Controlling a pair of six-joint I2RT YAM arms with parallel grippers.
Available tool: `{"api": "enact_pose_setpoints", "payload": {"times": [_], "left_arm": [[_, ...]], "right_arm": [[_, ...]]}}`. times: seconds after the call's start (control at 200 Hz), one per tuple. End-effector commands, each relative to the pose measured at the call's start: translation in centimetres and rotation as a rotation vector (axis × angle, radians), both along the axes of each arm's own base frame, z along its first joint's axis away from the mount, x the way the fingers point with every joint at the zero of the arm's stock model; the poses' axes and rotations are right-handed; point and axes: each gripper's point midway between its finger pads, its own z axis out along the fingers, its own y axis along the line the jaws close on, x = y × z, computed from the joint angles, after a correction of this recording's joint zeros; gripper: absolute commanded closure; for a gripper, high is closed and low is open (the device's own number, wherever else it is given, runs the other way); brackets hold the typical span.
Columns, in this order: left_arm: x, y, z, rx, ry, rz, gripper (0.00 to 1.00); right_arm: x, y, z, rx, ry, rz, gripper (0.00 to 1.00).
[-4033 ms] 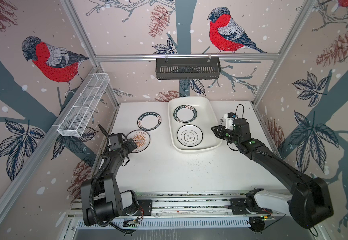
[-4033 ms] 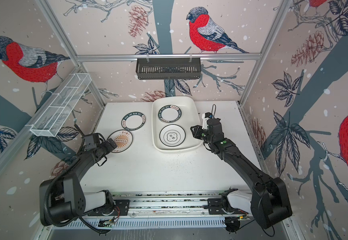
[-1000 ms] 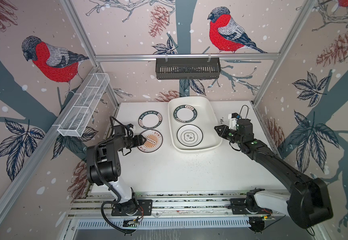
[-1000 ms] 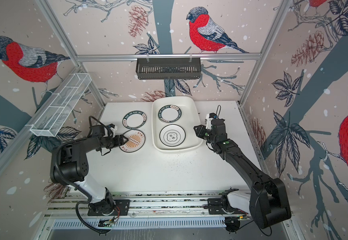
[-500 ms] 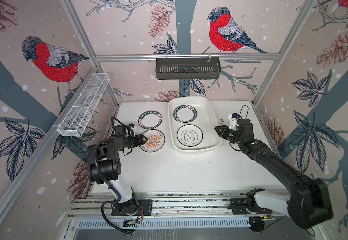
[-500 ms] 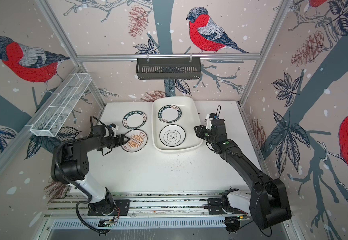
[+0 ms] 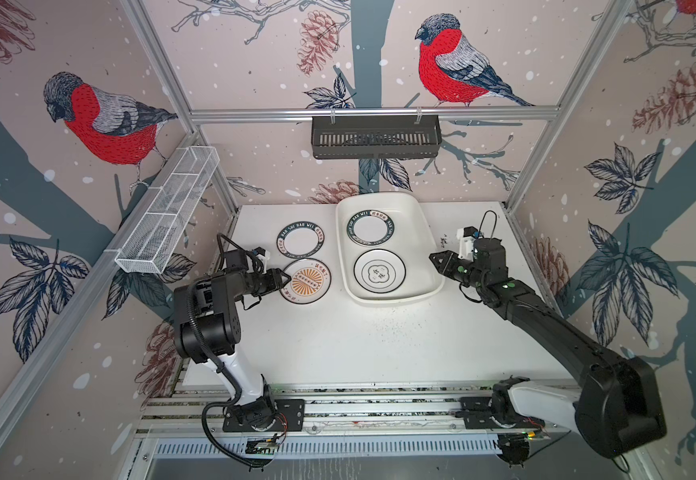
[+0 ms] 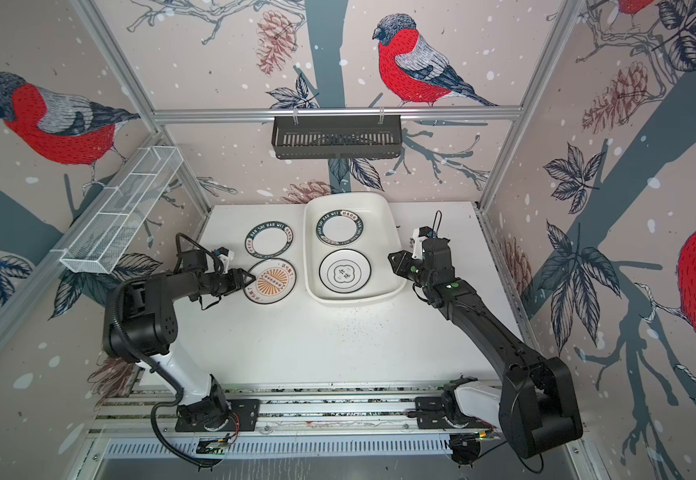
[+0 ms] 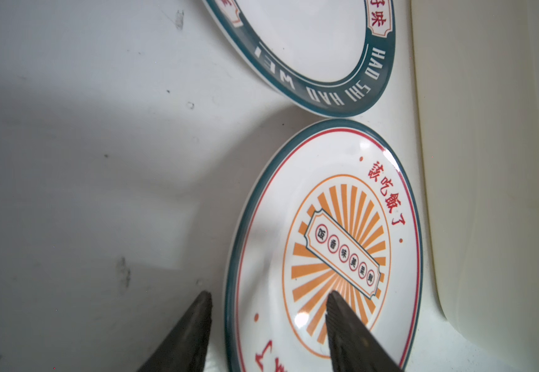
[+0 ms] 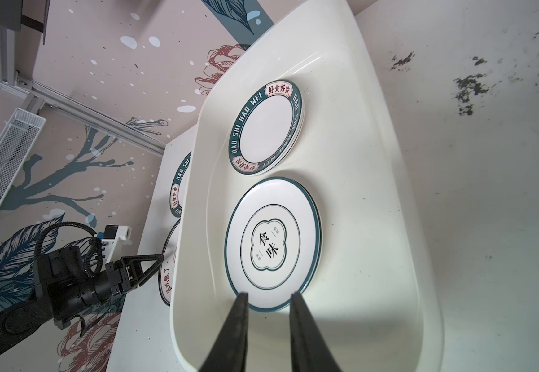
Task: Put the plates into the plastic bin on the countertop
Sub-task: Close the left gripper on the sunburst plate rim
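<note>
I have the left hand (image 9: 268, 294) half-open astride the sunburst plate (image 9: 342, 244), the right hand (image 10: 269, 294) narrow, empty, beside the bin (image 10: 374, 193).

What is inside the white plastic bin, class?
The plastic bin holds a teal-lettered plate and a cloud-emblem plate. Beneath the lettered one another rim peeks out in the right wrist view; its centre is covered.
</note>
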Motion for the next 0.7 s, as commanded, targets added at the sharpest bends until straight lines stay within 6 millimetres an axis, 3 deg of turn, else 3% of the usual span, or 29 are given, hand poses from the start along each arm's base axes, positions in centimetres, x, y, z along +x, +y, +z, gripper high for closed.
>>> {"api": "enact_pose_setpoints", "payload": {"times": [0.0, 0.27, 0.52, 0.695], "left_arm": [[-0.40, -0.24, -0.35, -0.012, 0.025, -0.020, 0.47], [-0.35, 0.08, -0.94, -0.001, 0.045, -0.014, 0.50], [-0.19, 0.25, -1.19, -0.011, 0.060, -0.006, 0.61], [-0.13, 0.36, -1.27, -0.022, 0.065, 0.002, 0.62]], "right_arm": [[0.27, 0.11, 0.47, 0.004, -0.015, 0.002, 0.75], [0.25, 0.13, 0.29, 0.003, -0.012, 0.003, 0.75], [0.36, 0.18, 0.26, 0.003, -0.013, 0.004, 0.75], [0.49, 0.22, 0.18, 0.004, -0.010, 0.004, 0.75]]}}
